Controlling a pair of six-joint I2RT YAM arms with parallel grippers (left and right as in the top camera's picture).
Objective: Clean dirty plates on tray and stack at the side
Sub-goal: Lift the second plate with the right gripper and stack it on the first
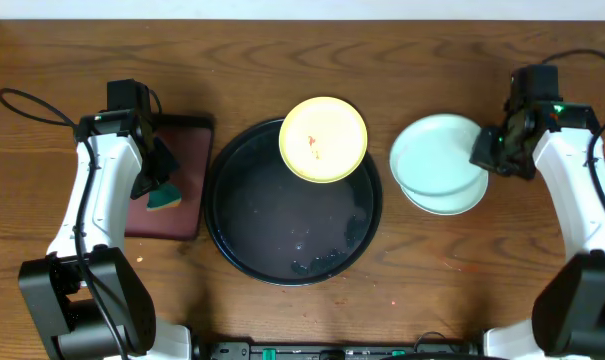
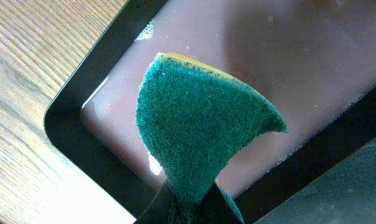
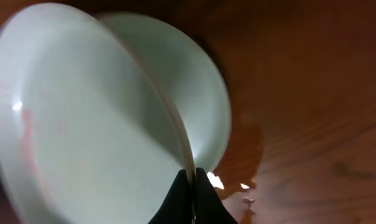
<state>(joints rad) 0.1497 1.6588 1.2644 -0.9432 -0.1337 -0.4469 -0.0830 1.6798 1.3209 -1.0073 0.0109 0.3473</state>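
Observation:
The pale yellow plate [image 1: 323,138] with a small red smear rests tilted on the far rim of the round black tray [image 1: 282,255]. Two pale blue-green plates are right of the tray: the upper one [image 1: 437,152] in the air and the lower one [image 1: 452,203] on the table. My right gripper [image 1: 484,155] is shut on the right rim of the upper plate [image 3: 82,124], over the lower plate [image 3: 206,99]. My left gripper [image 1: 152,180] is shut on a green sponge [image 2: 200,130] above the maroon rectangular tray [image 2: 337,50].
The maroon tray [image 1: 172,215] lies left of the black tray and holds some foamy water. The black tray is wet, with suds near its front [image 1: 317,265]. A wet patch [image 3: 243,158] shows on the wood beside the lower plate. Cables run at both far corners.

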